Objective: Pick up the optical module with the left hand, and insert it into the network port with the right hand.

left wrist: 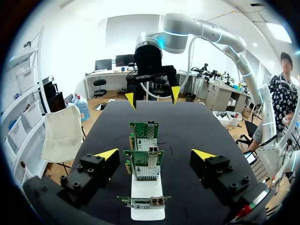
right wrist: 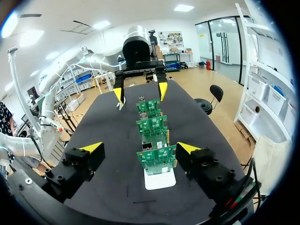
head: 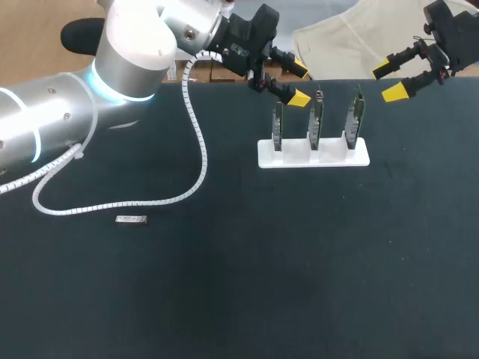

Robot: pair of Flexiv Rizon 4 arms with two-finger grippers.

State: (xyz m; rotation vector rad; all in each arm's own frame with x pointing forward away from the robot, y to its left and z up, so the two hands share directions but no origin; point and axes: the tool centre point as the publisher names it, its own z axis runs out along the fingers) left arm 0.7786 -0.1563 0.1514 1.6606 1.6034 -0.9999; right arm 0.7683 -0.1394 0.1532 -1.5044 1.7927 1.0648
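The optical module (head: 132, 219), a small silver bar, lies flat on the dark table at the left, far from both grippers. Three green network cards (head: 316, 120) stand upright in a white holder (head: 314, 157). My left gripper (head: 300, 84) hangs open just left of the row, above the leftmost card, with nothing in it. My right gripper (head: 388, 81) hangs open to the right of the row, also bare. In the left wrist view the cards (left wrist: 143, 164) with their silver ports line up between the left gripper's (left wrist: 154, 154) fingers. The right gripper (right wrist: 140, 147) faces the cards (right wrist: 157, 159) from the other end.
A white coiled cable (head: 196, 134) from my left arm droops onto the table between the module and the holder. Bare dark tabletop (head: 299, 284) stretches across the front.
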